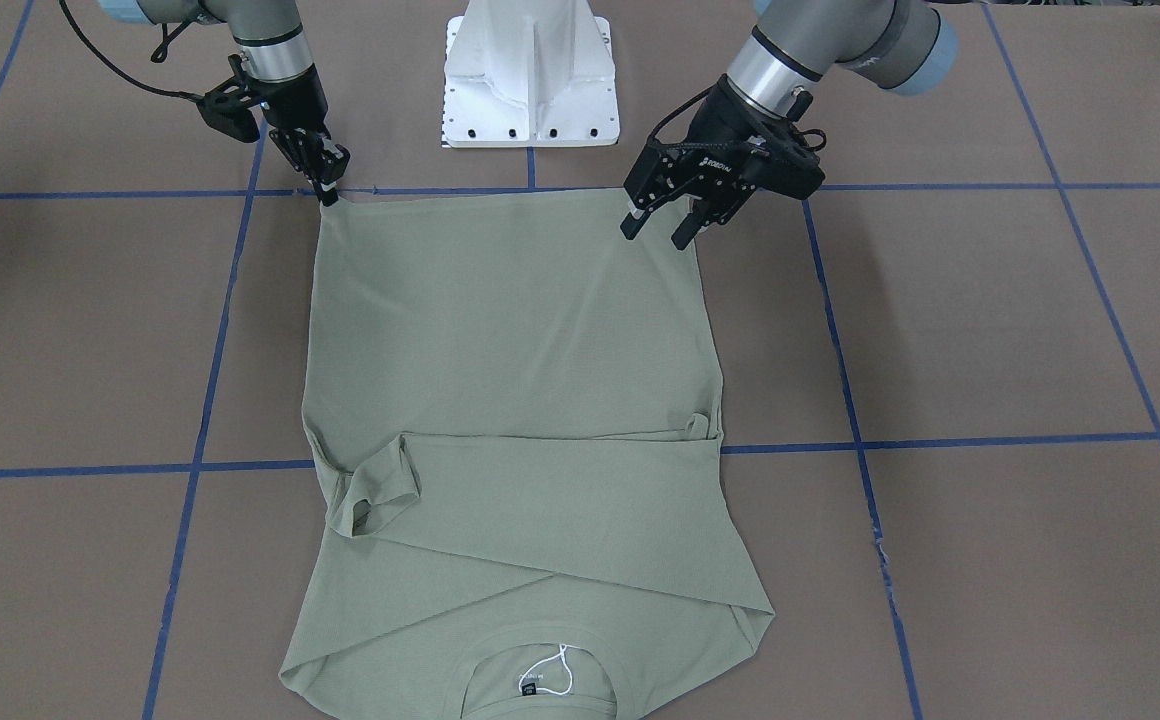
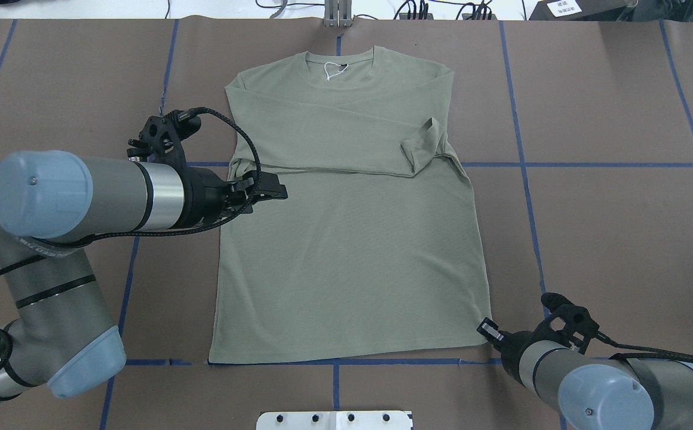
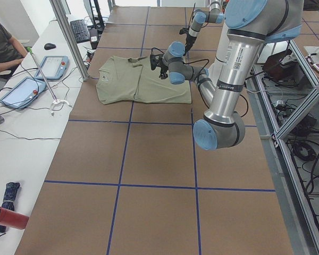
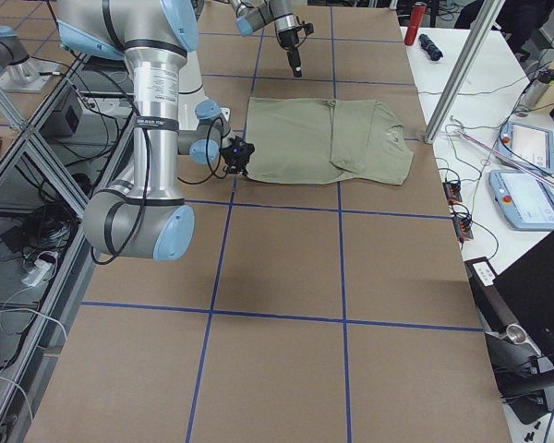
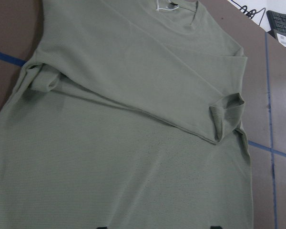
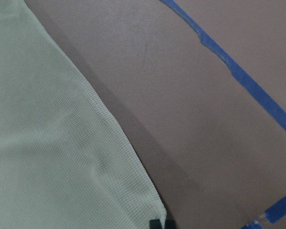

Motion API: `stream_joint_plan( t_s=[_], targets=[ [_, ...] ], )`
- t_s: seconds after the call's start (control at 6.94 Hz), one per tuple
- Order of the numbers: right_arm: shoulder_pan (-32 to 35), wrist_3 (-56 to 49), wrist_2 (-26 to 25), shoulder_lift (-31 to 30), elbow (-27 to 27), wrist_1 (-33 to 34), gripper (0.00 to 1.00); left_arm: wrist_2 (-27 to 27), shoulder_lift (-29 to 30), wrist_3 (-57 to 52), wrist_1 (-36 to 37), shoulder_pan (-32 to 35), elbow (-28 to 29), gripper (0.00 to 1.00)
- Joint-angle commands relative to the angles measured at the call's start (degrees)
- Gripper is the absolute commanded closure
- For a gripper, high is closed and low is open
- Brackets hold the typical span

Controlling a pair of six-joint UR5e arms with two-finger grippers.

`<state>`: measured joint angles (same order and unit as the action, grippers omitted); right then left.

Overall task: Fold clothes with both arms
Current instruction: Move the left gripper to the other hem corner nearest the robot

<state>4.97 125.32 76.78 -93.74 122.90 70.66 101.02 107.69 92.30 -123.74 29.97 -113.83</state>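
While the white metal pedestal base (image 1: 530, 80) stands at the robot-side edge of the brown worktop (image 1: 990, 320), which blue tape lines (image 1: 940, 441) mark into squares, a white side table (image 3: 21, 122) along the opposite edge carries tablets (image 3: 53, 66) and a keyboard (image 3: 77, 29), with a seated person (image 3: 0, 45) beside it. The sage-green long-sleeved knit shirt (image 1: 510, 330) lies flat mid-worktop, hem toward the base. Its collar, with a white string (image 1: 555, 668), points to the operators' edge, and both sleeves are folded across the chest. The right gripper (image 1: 328, 190) has its jaws together on one hem corner. The left gripper (image 1: 658, 232) hangs above the shirt's other side, clear of the cloth, jaws wide apart.
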Motion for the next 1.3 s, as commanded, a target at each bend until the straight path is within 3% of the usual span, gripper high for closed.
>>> stream_joint_plan(
  t_s=[0.0, 0.14, 0.29, 0.72, 1.15],
  targets=[
    [0.04, 0.10, 1.34, 0.13, 0.50, 0.00, 1.00, -0.47, -4.99, 2.78, 0.17, -6.47, -1.04, 0.25],
    [0.04, 0.10, 1.35, 0.13, 0.59, 0.00, 1.00, -0.56, -7.90, 4.89, 0.17, -9.37, -1.05, 0.00],
    [0.04, 0.10, 1.35, 0.05, 0.59, 0.00, 1.00, -0.56, -10.89, 5.43, 0.17, -10.62, -1.39, 0.00],
    [0.39, 0.02, 1.44, 0.22, 0.59, -0.08, 1.00, -4.42, -10.13, 12.81, 12.61, -15.89, -2.36, 0.05],
    [0.48, 0.10, 1.35, -0.39, 0.42, -0.08, 1.00, -5.83, -8.37, 15.45, 16.78, -19.33, -2.10, 0.19]
  ],
)
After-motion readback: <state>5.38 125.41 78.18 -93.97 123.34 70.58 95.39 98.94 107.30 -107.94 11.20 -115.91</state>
